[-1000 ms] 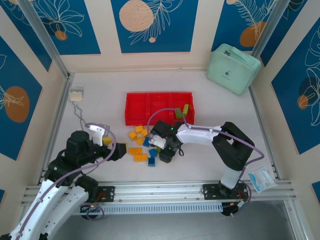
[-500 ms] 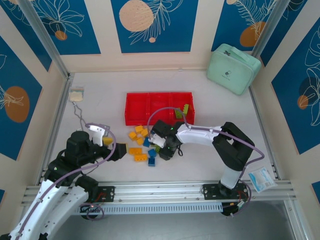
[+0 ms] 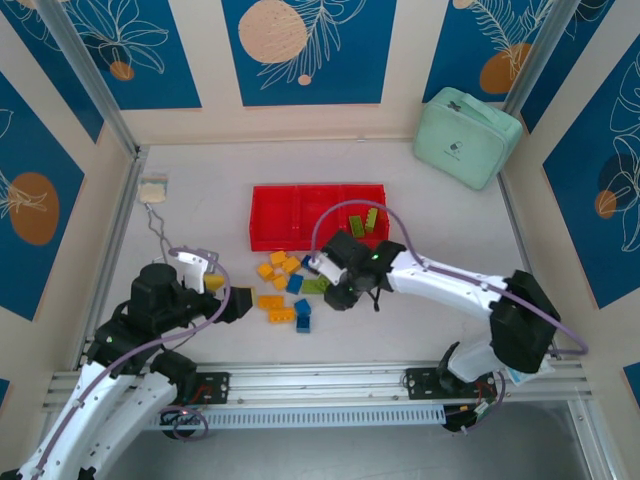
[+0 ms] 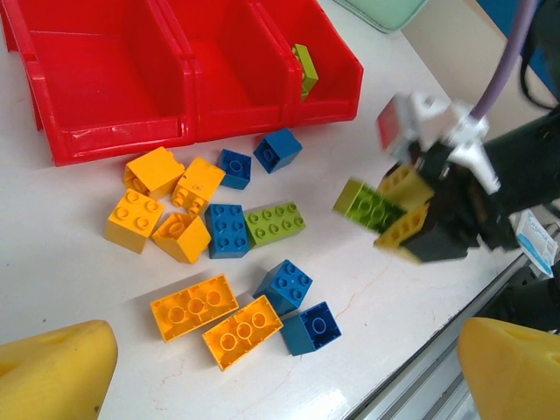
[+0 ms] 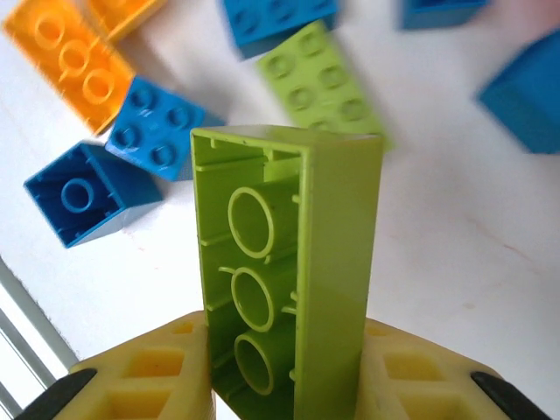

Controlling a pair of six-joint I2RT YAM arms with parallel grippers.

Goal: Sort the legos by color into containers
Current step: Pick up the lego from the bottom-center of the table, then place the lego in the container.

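Observation:
My right gripper (image 3: 337, 289) is shut on a light green brick (image 5: 289, 262), held on edge above the table with its hollow underside facing the wrist camera. From the left wrist it shows as the green brick (image 4: 367, 204) in the right gripper (image 4: 398, 214). The loose legos lie below and to the left: yellow ones (image 3: 275, 268), blue ones (image 3: 303, 308) and a flat green one (image 4: 274, 221). The red tray of containers (image 3: 275, 222) sits behind them, with green bricks (image 3: 363, 221) in its right compartment. My left gripper (image 3: 240, 300) hovers open at the pile's left, holding nothing.
A mint-green soft case (image 3: 467, 137) lies at the back right. A small white pad (image 3: 153, 190) sits at the back left. An aluminium rail (image 3: 320, 380) runs along the near table edge, and a plastic packet (image 4: 534, 241) lies by it at the right.
The right gripper has closed on the green brick and lifted it almost straight up off the pile. The left arm has not moved.

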